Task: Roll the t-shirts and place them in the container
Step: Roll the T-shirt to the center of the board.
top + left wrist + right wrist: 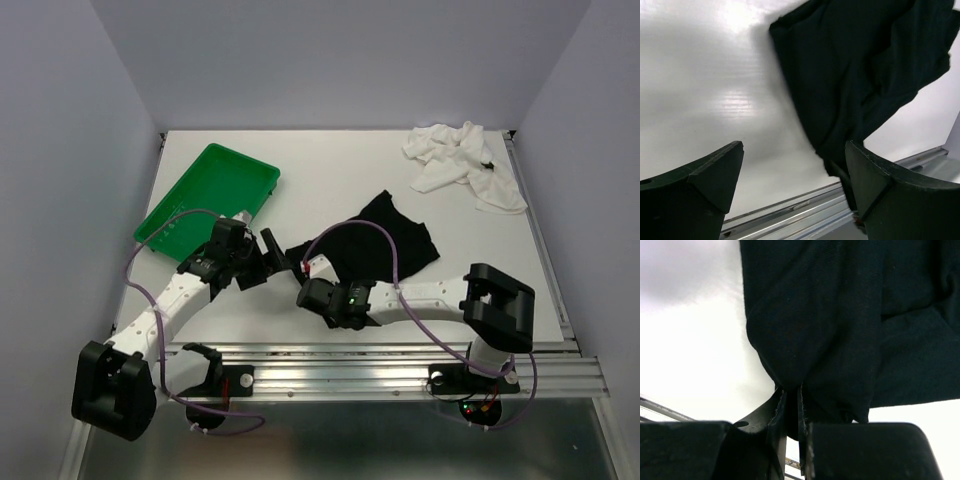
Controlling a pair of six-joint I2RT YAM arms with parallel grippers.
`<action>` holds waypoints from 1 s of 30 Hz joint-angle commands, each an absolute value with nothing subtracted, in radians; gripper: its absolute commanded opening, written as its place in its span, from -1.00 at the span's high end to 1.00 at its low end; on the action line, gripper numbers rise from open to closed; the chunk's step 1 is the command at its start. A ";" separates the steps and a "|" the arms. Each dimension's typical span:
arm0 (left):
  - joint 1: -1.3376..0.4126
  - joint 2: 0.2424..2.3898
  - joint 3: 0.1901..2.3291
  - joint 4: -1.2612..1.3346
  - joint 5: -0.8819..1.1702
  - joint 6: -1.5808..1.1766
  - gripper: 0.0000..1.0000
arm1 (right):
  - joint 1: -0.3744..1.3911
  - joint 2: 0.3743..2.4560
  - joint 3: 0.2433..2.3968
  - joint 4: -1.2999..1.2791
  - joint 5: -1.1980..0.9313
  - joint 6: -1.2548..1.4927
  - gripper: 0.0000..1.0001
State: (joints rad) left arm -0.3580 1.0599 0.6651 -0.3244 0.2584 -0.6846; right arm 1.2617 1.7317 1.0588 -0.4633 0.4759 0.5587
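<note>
Black t-shirt is lying crumpled at the centre of the frame, and my right gripper is pinching a fold at its lower-left edge, jaws clamped together on the cloth. My left gripper is hanging just left of it, jaws wide apart, gripping nothing. The white t-shirt is sitting bunched at the upper right, well apart.

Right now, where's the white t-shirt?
Top view: the white t-shirt lies crumpled at the far right corner of the table, apart from the black t-shirt at centre.
</note>
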 commanded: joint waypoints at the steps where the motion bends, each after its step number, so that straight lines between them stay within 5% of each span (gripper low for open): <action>1: -0.354 1.075 0.574 -0.126 0.357 -0.710 -0.87 | 1.215 1.639 1.019 -0.330 0.425 0.577 0.99; 30: -0.360 1.382 0.512 0.403 0.417 -0.879 -0.91 | 1.141 1.526 0.934 -0.238 0.264 0.580 0.99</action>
